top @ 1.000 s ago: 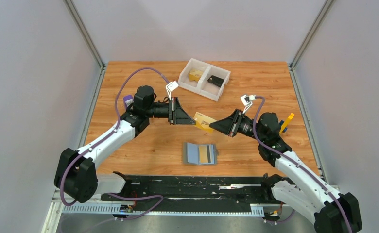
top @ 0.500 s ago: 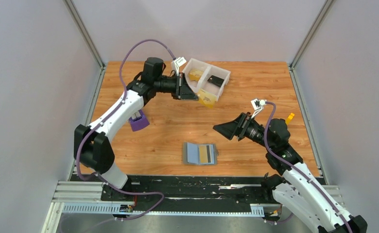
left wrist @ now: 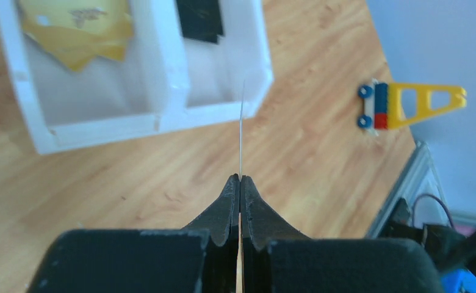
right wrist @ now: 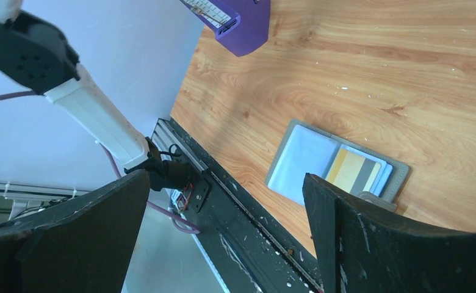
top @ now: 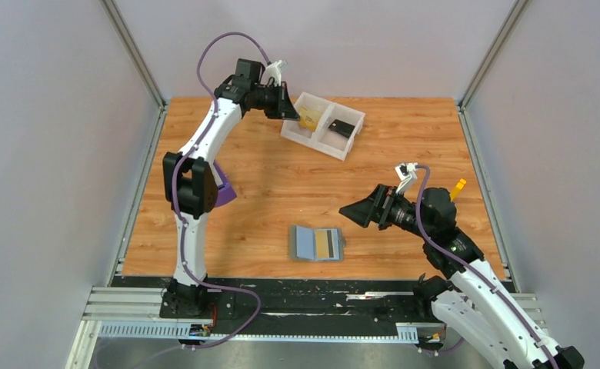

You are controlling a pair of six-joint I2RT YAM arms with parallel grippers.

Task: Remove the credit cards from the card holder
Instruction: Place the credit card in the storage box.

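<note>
My left gripper [top: 288, 106] reaches to the back of the table and hangs over the left end of the white tray [top: 313, 145]. In the left wrist view it [left wrist: 240, 178] is shut on a credit card [left wrist: 241, 128], seen edge-on as a thin line. More gold credit cards [left wrist: 77, 30] lie in the tray's left compartment. The grey card holder [top: 316, 243] lies open near the front edge with a gold card [top: 327, 244] in its right panel. My right gripper [top: 355, 209] hovers open, empty, right of and above the holder [right wrist: 336, 162].
A small black piece [top: 345, 128] lies in the tray's right compartment. A purple object [top: 220, 192] sits at the left by my left arm. A yellow toy [top: 457, 188] lies at the right edge. Grey walls enclose the table on three sides.
My right gripper let go of the gold card and opened wide, drawing back. My left arm carried the card from mid-table to the back, over the tray.
</note>
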